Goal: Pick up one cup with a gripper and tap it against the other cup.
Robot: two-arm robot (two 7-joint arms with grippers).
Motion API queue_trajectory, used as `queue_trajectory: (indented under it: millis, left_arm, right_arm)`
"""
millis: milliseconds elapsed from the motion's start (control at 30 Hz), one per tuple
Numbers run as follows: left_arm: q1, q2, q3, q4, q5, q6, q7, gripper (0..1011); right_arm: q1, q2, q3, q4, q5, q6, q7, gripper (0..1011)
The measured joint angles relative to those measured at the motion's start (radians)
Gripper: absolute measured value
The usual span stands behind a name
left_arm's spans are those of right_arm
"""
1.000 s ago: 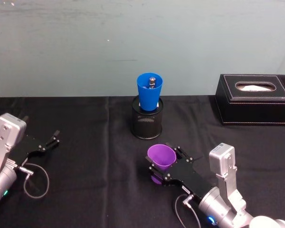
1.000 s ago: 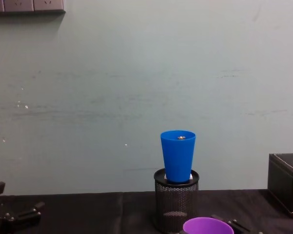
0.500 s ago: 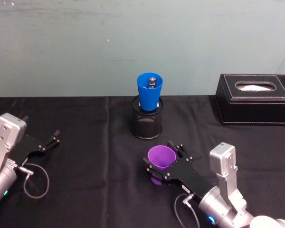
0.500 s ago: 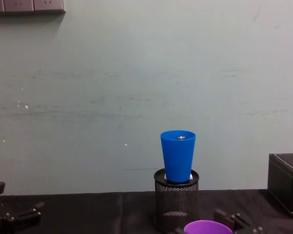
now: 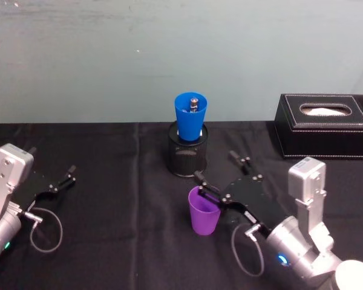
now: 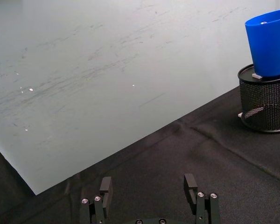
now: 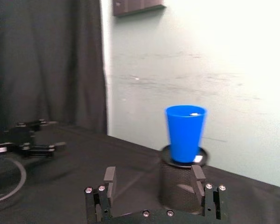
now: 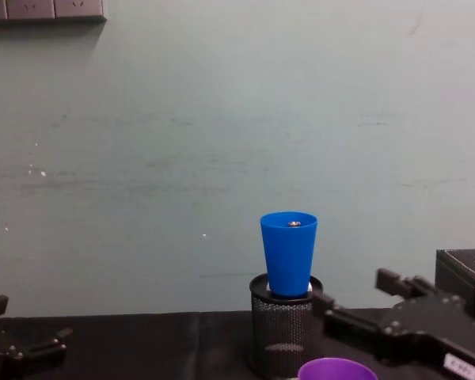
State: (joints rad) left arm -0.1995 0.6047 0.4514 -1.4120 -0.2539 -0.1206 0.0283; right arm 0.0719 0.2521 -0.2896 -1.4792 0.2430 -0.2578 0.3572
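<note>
My right gripper (image 5: 219, 179) hung above the black tablecloth (image 5: 121, 181), fingers spread wide and holding nothing. One finger (image 5: 207, 184) lay just over the far rim of the purple cup (image 5: 204, 211), though I could not tell whether it touched. That cup stood upright on the cloth, near me and a little right of centre. Farther off, the blue cup (image 5: 190, 116) sat upright on the flat top of the upturned black mesh pen holder (image 5: 188, 158), with a small metal object inside it. The two cups were apart. A black tissue box (image 5: 325, 125) sat at far right. My left gripper (image 5: 63, 180) rested low at left, fingers parted, empty.
</note>
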Motion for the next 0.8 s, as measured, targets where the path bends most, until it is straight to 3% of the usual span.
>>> queue_trajectory:
  millis: [133, 333, 533, 800]
  left_arm:
    - [0.0, 0.0, 0.0, 0.0, 0.0, 0.0, 0.0, 1000]
    - [0.0, 0.0, 0.0, 0.0, 0.0, 0.0, 0.0, 1000]
    - [0.0, 0.0, 0.0, 0.0, 0.0, 0.0, 0.0, 1000]
    - [0.0, 0.0, 0.0, 0.0, 0.0, 0.0, 0.0, 1000]
  right_arm:
    - [-0.017, 0.016, 0.031, -0.043, -0.019, 0.047, -0.044, 1003]
    - [-0.051, 0.026, 0.112, -0.078, -0.022, 0.112, -0.111, 1002]
    - [-0.06, 0.018, 0.172, -0.044, -0.032, 0.134, -0.16, 1002]
    - [-0.055, 0.004, 0.202, 0.006, -0.046, 0.129, -0.163, 1003]
